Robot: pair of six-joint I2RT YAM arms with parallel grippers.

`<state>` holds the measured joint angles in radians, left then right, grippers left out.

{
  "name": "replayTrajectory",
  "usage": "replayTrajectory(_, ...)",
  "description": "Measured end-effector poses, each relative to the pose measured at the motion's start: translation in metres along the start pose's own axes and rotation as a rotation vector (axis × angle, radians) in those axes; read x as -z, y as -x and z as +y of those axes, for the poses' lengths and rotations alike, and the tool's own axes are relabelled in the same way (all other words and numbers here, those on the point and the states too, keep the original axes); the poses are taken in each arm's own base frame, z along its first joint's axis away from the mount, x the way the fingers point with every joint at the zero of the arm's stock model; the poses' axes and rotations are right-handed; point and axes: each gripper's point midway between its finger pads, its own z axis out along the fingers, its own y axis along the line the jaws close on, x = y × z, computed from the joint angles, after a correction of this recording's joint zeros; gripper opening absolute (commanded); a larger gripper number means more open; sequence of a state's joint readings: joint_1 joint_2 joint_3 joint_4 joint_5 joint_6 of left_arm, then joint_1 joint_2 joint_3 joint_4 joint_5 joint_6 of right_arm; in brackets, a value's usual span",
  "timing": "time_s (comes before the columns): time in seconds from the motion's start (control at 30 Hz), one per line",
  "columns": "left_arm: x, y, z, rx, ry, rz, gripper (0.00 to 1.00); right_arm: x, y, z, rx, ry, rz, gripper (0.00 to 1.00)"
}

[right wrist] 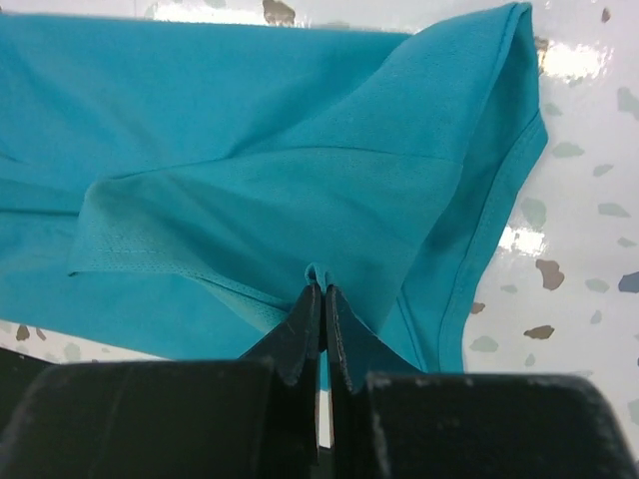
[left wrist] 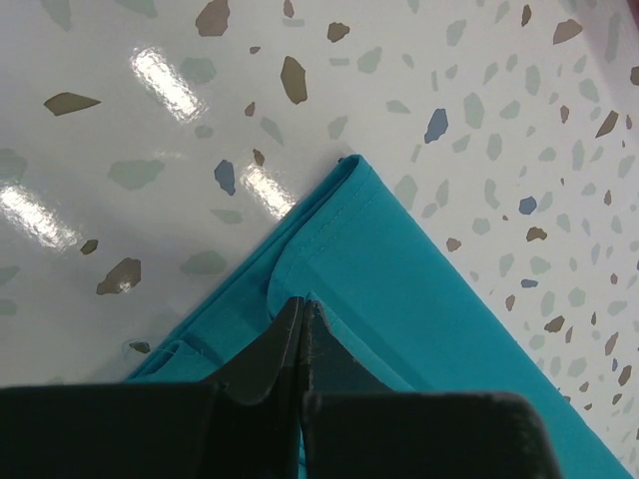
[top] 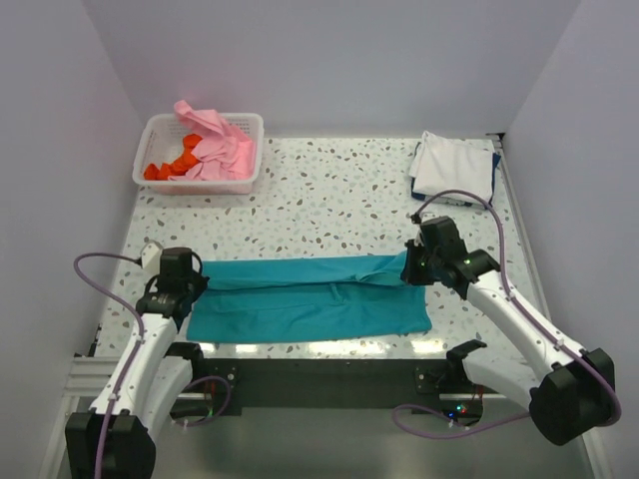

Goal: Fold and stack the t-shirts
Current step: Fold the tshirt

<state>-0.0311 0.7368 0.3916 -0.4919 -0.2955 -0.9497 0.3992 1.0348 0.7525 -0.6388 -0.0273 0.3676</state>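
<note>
Speckled tabletop [top: 329,190] lies under your teal t-shirt [top: 310,304], which is stretched in a long strip close to the arms, well apart from the white basket [top: 200,186] at the back left. Your left gripper [top: 192,284] is squeezed tight on the strip's left end, and your right gripper [top: 412,267] is squeezed tight on a bit of cloth at its right end. I think you are in the middle of a fold, so lower both ends together, hold the cloth flat between them, and line up the edges before you let go.
</note>
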Motion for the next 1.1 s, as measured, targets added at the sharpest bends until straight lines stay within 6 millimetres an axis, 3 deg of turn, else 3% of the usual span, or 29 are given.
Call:
replayTrajectory(0.27,-0.003,-0.008,0.009,-0.002,0.028,0.021,0.00,-0.009,-0.035,-0.006,-0.037,0.002,0.078,0.02)
replayTrajectory(0.4,-0.004,-0.010,0.013,-0.004,0.048,0.024,0.00,-0.014,-0.051,-0.008,-0.073,0.005,0.121,0.12)
replayTrajectory(0.47,-0.004,-0.010,0.016,-0.002,0.059,0.023,0.07,-0.015,-0.055,-0.008,-0.092,0.000,0.133,0.20)
replayTrajectory(0.5,-0.004,-0.010,0.017,-0.001,0.066,0.021,0.17,-0.015,-0.058,-0.009,-0.100,-0.004,0.138,0.23)
replayTrajectory(0.53,-0.004,-0.010,0.019,-0.001,0.074,0.020,0.30,-0.016,-0.060,-0.010,-0.109,-0.008,0.144,0.35)
replayTrajectory(0.57,-0.004,-0.011,0.022,0.000,0.085,0.020,0.62,-0.016,-0.062,-0.010,-0.115,-0.011,0.151,0.48)
replayTrajectory(0.6,-0.003,-0.011,0.024,-0.001,0.097,0.018,0.73,-0.016,-0.064,-0.010,-0.128,-0.014,0.157,0.60)
replayTrajectory(0.63,-0.002,-0.010,0.027,0.005,0.113,0.016,0.84,-0.015,-0.066,-0.010,-0.137,-0.013,0.164,0.98)
replayTrajectory(0.67,-0.001,-0.009,0.029,0.015,0.125,0.010,1.00,-0.013,-0.068,-0.009,-0.147,-0.007,0.171,0.99)
replayTrajectory(0.87,0.013,0.013,0.019,0.052,0.111,-0.049,1.00,0.006,-0.056,0.003,-0.143,0.057,0.126,0.99)
replayTrajectory(1.0,0.021,0.027,-0.003,0.055,0.042,-0.062,1.00,0.021,-0.033,0.024,-0.129,0.157,0.062,0.99)
replayTrajectory(1.1,0.019,0.023,-0.027,0.019,-0.048,-0.005,1.00,0.019,-0.024,0.040,-0.124,0.233,0.055,0.99)
